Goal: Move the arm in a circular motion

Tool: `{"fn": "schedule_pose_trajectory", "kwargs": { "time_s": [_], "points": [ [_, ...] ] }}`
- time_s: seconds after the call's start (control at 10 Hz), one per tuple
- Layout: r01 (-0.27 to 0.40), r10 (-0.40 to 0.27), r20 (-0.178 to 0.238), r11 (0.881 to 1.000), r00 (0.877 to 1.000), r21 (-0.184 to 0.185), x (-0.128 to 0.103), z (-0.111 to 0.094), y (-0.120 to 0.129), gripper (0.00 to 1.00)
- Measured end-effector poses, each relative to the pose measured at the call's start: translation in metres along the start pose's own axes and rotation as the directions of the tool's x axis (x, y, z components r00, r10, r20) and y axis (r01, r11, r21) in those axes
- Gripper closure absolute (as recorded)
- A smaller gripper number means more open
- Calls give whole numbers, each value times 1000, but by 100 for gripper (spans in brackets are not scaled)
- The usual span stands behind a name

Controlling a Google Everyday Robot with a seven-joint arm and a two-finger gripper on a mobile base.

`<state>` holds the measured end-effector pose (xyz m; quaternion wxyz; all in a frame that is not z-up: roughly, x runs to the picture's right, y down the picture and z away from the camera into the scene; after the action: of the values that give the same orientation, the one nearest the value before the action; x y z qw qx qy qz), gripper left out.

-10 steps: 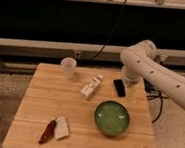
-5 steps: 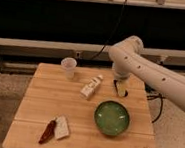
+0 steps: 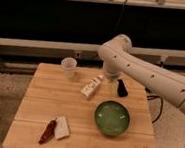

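The glossy white arm [image 3: 146,74] reaches in from the right edge. Its rounded elbow [image 3: 115,47] is above the table's far side, and the last segment bends down from there. The gripper [image 3: 121,89] hangs at its end above the wooden table [image 3: 37,102], right of a lying white bottle [image 3: 91,86] and behind a green bowl [image 3: 111,117]. It holds nothing that I can see.
A white paper cup [image 3: 68,66] stands at the table's far left. A reddish-brown item [image 3: 47,132] and a white packet [image 3: 61,127] lie at the front left. A dark wall with rails runs behind the table.
The arm's elbow has swung to the left over the table's far side. The gripper has moved left toward the bottle. The objects have not moved.
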<state>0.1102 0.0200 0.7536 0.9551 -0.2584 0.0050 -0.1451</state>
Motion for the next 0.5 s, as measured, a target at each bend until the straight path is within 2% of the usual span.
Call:
{"fn": "schedule_pose_trajectory", "kwargs": {
  "time_s": [0.2,0.5],
  "points": [
    [21,-21,-1,1000,1000,0,-1,2,-2,20],
    [63,-63,6,998,998,2,-31,2,-7,20]
  ]
}}
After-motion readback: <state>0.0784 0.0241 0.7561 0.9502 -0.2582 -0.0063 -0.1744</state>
